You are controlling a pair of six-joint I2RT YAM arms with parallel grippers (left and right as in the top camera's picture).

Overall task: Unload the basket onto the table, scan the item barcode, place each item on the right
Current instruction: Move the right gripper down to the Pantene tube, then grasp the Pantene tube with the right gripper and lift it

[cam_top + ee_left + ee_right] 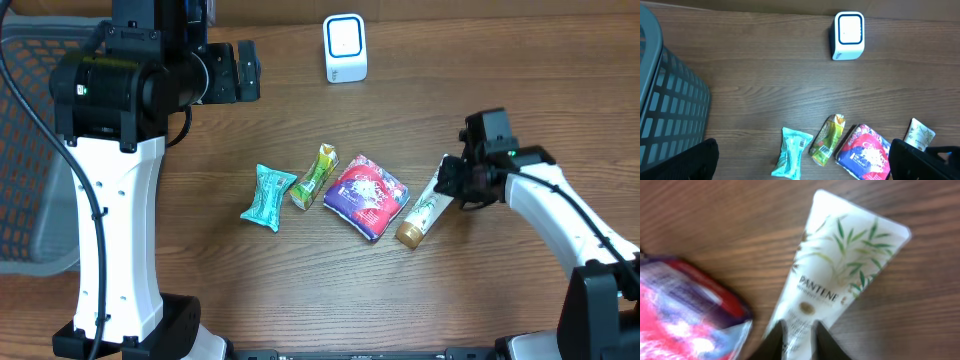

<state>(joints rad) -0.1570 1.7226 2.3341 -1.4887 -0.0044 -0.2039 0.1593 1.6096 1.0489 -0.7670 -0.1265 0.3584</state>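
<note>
Wood-grain desk (500,90), seen from overhead: a white tube (423,212) lies at the right end of a row, beside a purple packet (366,196), a green sachet (314,178) and a teal packet (268,197). Left wrist view: the left fingers (690,162) stand wide above the row, with a white scanner (848,35) beyond. Right wrist view: the right fingers (829,345) stand nearly closed over the tube as it lies flat on the desk.
</note>
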